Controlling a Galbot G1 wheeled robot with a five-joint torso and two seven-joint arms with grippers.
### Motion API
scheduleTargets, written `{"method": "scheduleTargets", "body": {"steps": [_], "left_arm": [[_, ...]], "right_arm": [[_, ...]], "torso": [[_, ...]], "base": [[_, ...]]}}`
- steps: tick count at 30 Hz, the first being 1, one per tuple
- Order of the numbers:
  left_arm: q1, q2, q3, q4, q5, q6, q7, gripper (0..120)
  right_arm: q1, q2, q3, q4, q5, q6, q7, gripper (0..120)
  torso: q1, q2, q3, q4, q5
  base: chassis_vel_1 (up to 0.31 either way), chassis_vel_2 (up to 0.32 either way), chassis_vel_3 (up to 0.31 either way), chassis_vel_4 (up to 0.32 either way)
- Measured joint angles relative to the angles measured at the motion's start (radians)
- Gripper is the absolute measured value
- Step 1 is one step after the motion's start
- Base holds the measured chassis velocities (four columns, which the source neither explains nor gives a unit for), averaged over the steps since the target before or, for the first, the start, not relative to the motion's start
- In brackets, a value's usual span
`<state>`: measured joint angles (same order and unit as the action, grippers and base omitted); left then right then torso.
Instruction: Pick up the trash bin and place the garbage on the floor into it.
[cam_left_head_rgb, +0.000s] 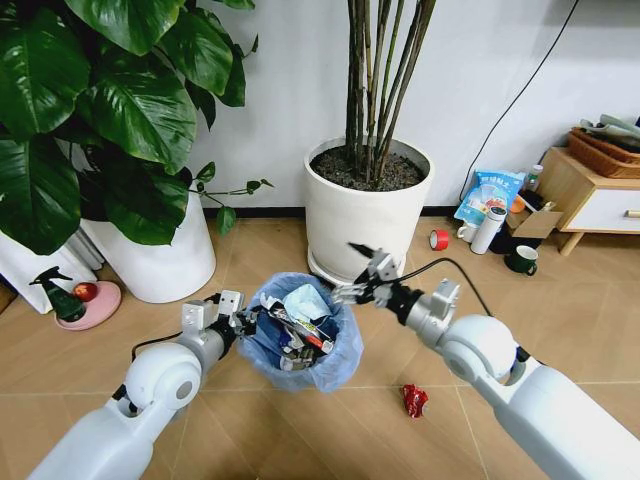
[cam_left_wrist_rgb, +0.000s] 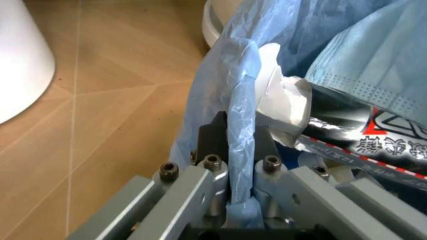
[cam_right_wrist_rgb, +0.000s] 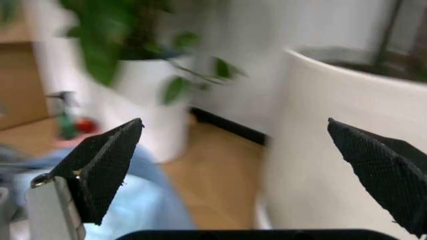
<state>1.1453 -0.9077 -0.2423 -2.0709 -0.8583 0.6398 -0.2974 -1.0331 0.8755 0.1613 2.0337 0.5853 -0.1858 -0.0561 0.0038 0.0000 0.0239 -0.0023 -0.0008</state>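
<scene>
Bin (cam_left_head_rgb: 300, 330) on floor (cam_left_head_rgb: 330, 430), left gripper (cam_left_wrist_rgb: 241, 172) pinching its bag rim, right gripper (cam_left_head_rgb: 362, 272) spread wide above, 1 red wrapper (cam_left_head_rgb: 414, 400) lying nearby.

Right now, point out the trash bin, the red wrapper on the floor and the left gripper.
trash bin (cam_left_head_rgb: 337, 372): head view, blue bag wall.
red wrapper (cam_left_head_rgb: 414, 400): head view, its middle.
left gripper (cam_left_wrist_rgb: 237, 165): left wrist view, clamped bag rim between fingertips.
</scene>
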Motion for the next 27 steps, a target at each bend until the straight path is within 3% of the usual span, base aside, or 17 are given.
{"method": "scheduleTargets", "body": {"steps": [4,8,12,17,27], "left_arm": [[0.022,0.001,-0.018,-0.013,0.005,-0.005,-0.004,0],[0.027,0.006,-0.029,-0.020,0.005,-0.007,-0.006,0],[0.029,0.003,-0.034,-0.021,0.008,-0.008,-0.006,0],[0.041,0.005,-0.036,-0.038,0.007,-0.008,-0.018,0],[0.057,0.015,-0.037,-0.056,0.005,-0.009,-0.024,0]], "right_arm": [[-0.101,0.009,0.106,-0.057,-0.025,-0.019,0.022,100],[-0.260,0.005,0.260,-0.156,-0.081,0.030,-0.115,100],[-0.361,0.027,0.318,-0.260,-0.125,0.103,-0.175,100],[-0.432,0.074,0.340,-0.410,-0.208,0.188,-0.242,100],[-0.399,0.165,0.309,-0.630,-0.325,0.267,-0.270,100]], "torso": [[0.000,0.000,0.000,0.0005,0.0003],[0.000,0.000,0.000,-0.0001,0.0001],[0.000,0.000,0.000,-0.0002,0.0001],[0.000,0.000,0.000,-0.0001,0.0001],[0.000,0.000,0.000,0.0000,0.0003]], "base": [[0.000,0.000,0.000,0.000],[0.000,0.000,0.000,0.000],[0.000,0.000,0.000,0.000],[0.000,0.000,0.000,0.000],[0.000,0.000,0.000,0.000]]}}
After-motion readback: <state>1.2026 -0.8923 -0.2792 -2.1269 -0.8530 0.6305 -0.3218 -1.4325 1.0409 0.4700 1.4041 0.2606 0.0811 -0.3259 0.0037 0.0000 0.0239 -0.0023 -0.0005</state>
